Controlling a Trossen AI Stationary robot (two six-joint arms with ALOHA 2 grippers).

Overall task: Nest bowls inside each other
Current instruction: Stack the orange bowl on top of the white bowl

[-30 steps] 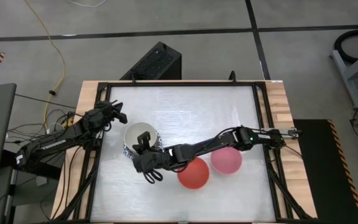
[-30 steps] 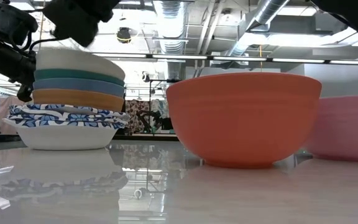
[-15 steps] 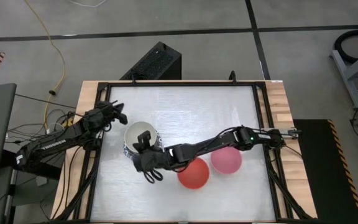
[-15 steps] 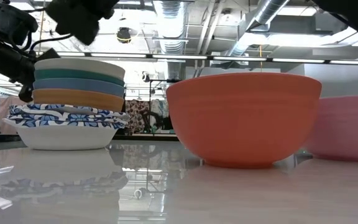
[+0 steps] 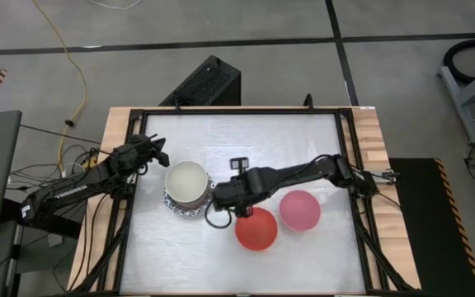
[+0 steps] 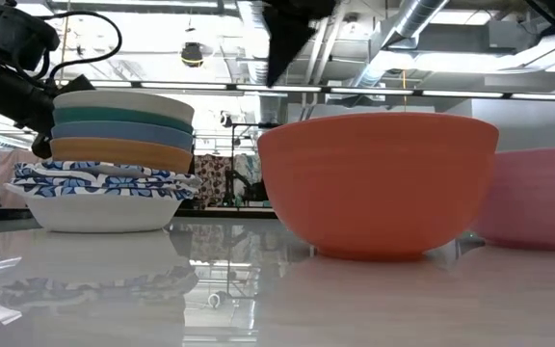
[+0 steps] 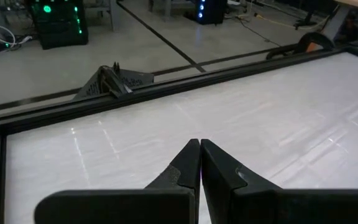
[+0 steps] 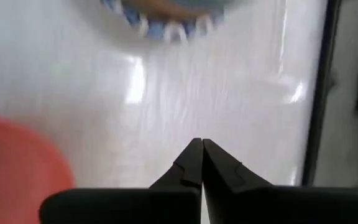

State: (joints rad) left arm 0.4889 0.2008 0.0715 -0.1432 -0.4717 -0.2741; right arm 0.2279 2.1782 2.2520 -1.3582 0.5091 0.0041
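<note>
High view: the stack of bowls (image 5: 186, 188) sits left of centre on the worktop (image 5: 246, 132), with the cream bowl (image 5: 185, 180) on top and a blue-patterned rim showing at the stack's edge. The right gripper (image 5: 223, 197) hangs just beside the stack, on its right, between it and the red bowl (image 5: 256, 228); the jaws are above the bare worktop and hold nothing. The pink bowl (image 5: 300, 209) stands just right of the red one, apart from the stack. The left gripper (image 5: 157, 152) waits at the left side of the worktop, near the stack but not touching it.

In the low view the stack (image 6: 104, 159) reads from the top as cream, green, blue and orange, then white bowls with blue patterned rims at the bottom; the red bowl (image 6: 378, 183) and the pink bowl (image 6: 538, 198) stand alone, upright and unnested.

The right wrist view shows the right jaws (image 8: 197, 163) pressed together, tip to tip, with the patterned rim of the stack (image 8: 166, 18) ahead of them and the red bowl (image 8: 17, 162) off to one side. The left wrist view shows the left jaws (image 7: 199, 163) also closed and bare, over empty-looking white surface.
</note>
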